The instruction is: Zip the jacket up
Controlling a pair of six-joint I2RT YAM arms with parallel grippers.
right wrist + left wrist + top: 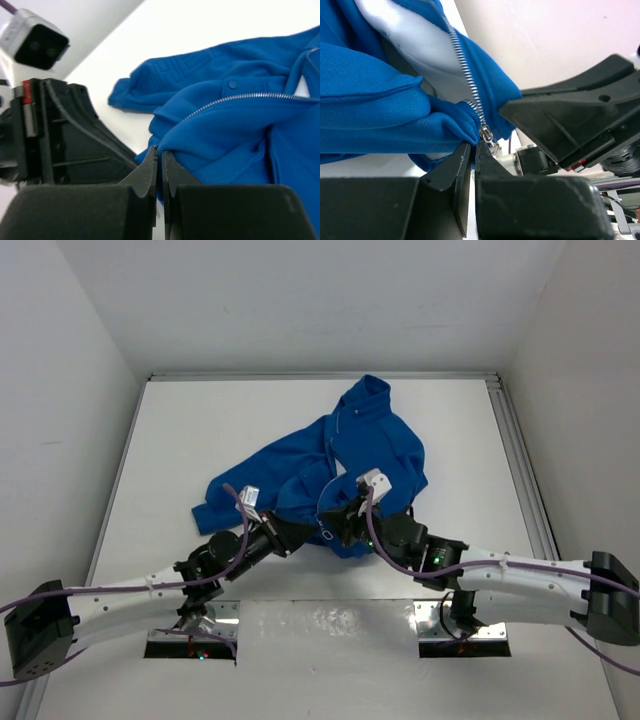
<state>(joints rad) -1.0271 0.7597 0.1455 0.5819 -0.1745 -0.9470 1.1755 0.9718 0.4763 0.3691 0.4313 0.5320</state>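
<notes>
While the bright royal-blue fleece jacket (370, 440) lies rumpled on the white table (190, 430) just ahead of both tools, the left gripper (474, 150) is pinched shut right beneath the small silver zipper slider (486, 134), seemingly on the blue fabric beside it. Silver teeth (465, 70) run on beyond it unjoined, white lining showing. Over to the right gripper (161, 155): clamped on a blue hem fold at its tips. My read: slider seated low, nearly the whole zip left.
</notes>
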